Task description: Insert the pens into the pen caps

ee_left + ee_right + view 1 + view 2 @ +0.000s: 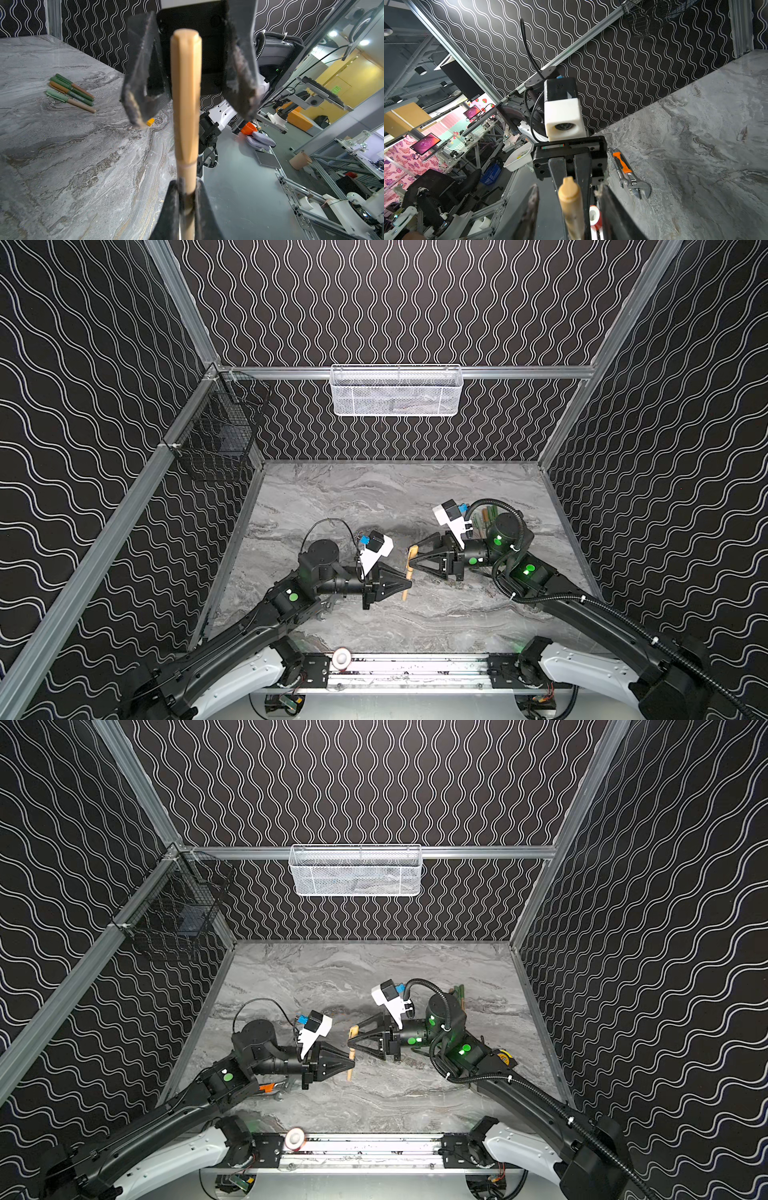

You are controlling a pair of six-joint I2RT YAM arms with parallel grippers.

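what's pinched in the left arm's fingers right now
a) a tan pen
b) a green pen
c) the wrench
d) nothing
a: the left fingers are shut on the barrel of the tan pen.

Both top views look down on the table (374,497) from above its front; wrist views, close, share the pen (185,128).

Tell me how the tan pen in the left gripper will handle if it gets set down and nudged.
Probably stiff: the tan pen stands straight out of the left gripper without sagging. Likely light, since a pinch low on its barrel holds it. Its cap shows lengthwise ridges, so on the table it may stop rolling quickly.
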